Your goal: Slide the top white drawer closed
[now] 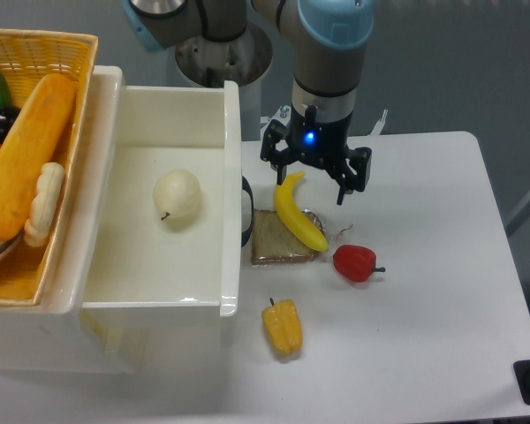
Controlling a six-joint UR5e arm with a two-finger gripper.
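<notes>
While spread wide and empty above the banana [299, 215], fingers [278, 166] of gripper [311, 181] hang just right of the top white drawer [232, 132], pulled far out, pale round fruit [177, 196] inside. Approach step, seemingly; next, reach the drawer front and push leftward.

There is just one camera. It sits high up and looks down at the table [442, 291] from the front. It is fairly near. The drawer [232, 177] fills the left side, and the arm [331, 53] comes in from the top
</notes>
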